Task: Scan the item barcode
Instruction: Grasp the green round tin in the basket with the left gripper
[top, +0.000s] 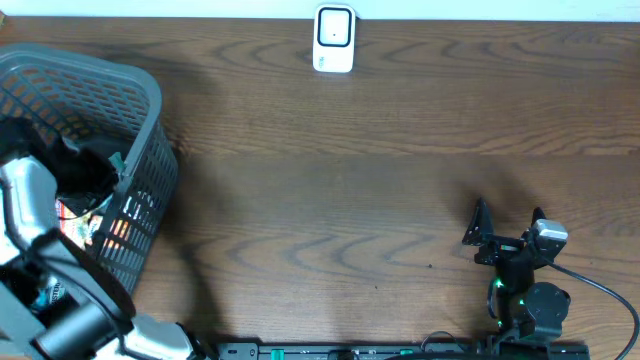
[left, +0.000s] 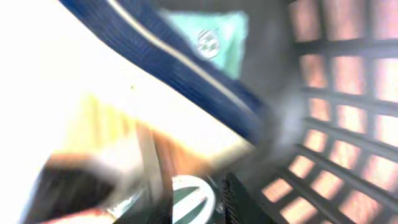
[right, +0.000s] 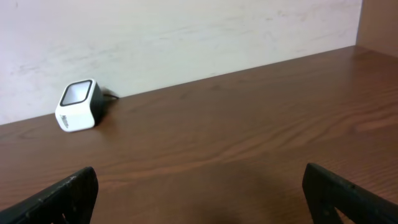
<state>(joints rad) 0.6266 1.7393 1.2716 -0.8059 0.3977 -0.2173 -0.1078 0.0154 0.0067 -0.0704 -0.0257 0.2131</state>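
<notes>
At far left of the overhead frame, the left gripper (top: 88, 168) is inside the gray basket (top: 150, 110), close to a white, blue-striped packet (left: 74, 74); blur hides whether its jaws pinch anything. Lower right, the right gripper (right: 200, 199) has its jaws spread wide. The scanner (top: 333, 38) sits top centre.

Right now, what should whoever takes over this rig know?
Left gripper: down inside the basket among the packets; too blurred to tell whether it grips one.
Right gripper: open, empty, well above the table.
Scanner: at the table's far edge, nothing near it.
Done: reach into the basket.
Left: lift an item out and show its barcode to the scanner.
</notes>
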